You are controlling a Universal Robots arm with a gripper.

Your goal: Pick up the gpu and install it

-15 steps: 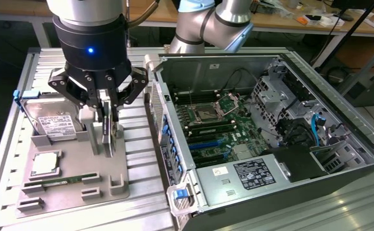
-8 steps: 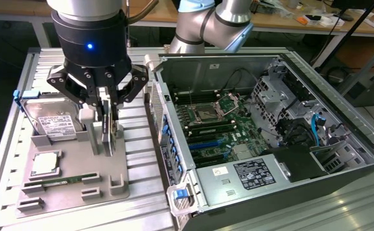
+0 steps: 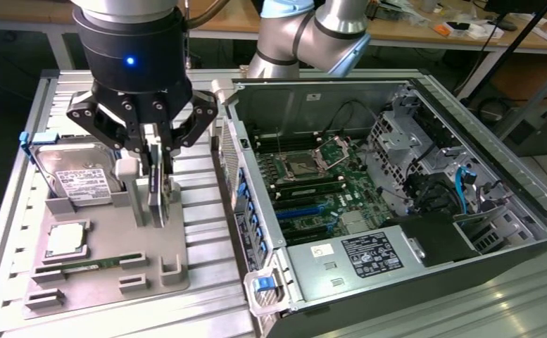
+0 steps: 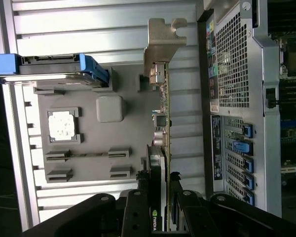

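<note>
On the side of the grey moulded plastic tray (image 3: 104,278) farthest from the open black and silver computer case (image 3: 292,98), a boxy silver hard drive with blue rails (image 3: 76,172) is standing on edge in its holders, with a square silver processor chip (image 3: 67,239) sitting just beside it. Nearer the case, the black multi-link gripper (image 3: 160,172) is hanging over the tray, its jaws drawn in narrow and pinching the gpu (image 3: 160,201), a thin dark rectangular expansion card standing on edge. The card's long silver end bracket (image 4: 160,42) is pointing away from the fingers, parallel to the case's perforated rear wall. Whether the card's lower edge is clear of the tray's slot I cannot tell. The step in hand looks like the pick-up. Doing it well probably means rising straight and holding the card upright, since any twist could be jamming it against the tray's grey posts or scraping it along the case's side.
</note>
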